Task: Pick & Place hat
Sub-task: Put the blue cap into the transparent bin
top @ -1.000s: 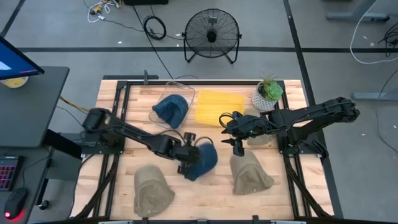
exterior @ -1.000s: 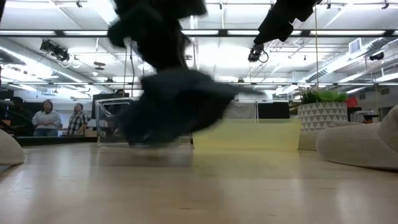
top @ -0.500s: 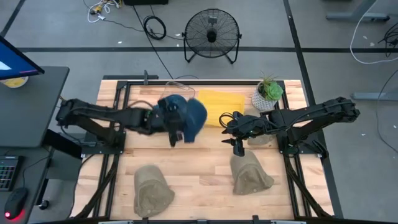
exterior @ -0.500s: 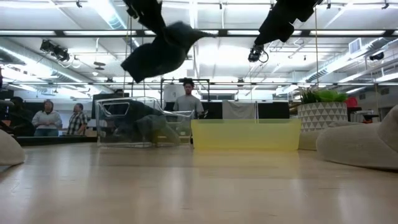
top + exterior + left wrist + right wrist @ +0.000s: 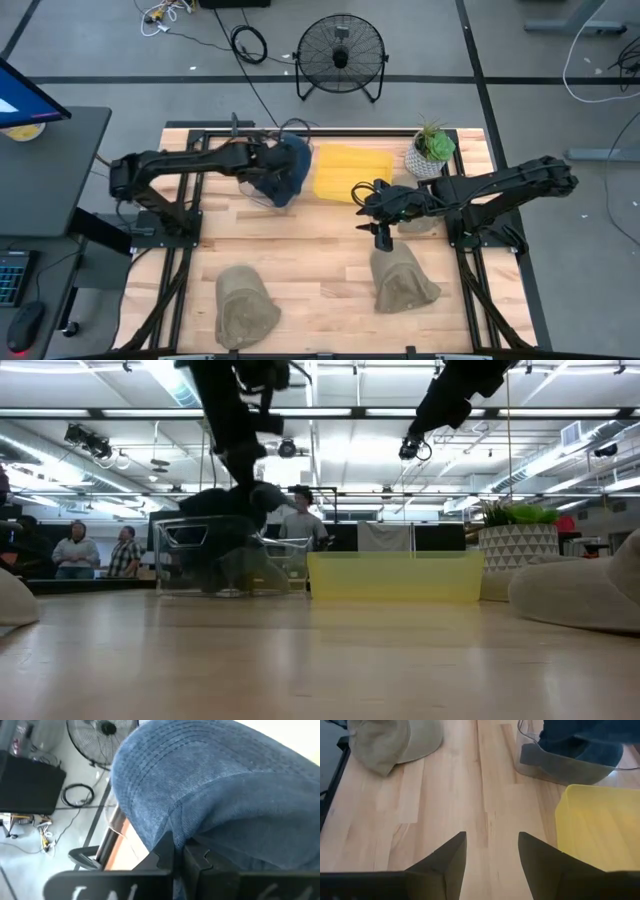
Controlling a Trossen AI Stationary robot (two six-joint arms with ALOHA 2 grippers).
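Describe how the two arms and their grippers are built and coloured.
Both arms are dark, slim and jointed, mounted on black frames at the table's sides. The right gripper ends in two dark, wedge-shaped fingers. The left gripper has dark, squared fingers on a black body with faint pale lettering.

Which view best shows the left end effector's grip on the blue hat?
Left wrist view: the left end effector is shut on the blue hat. High view shows it over the clear bin; low view shows only dark shapes.
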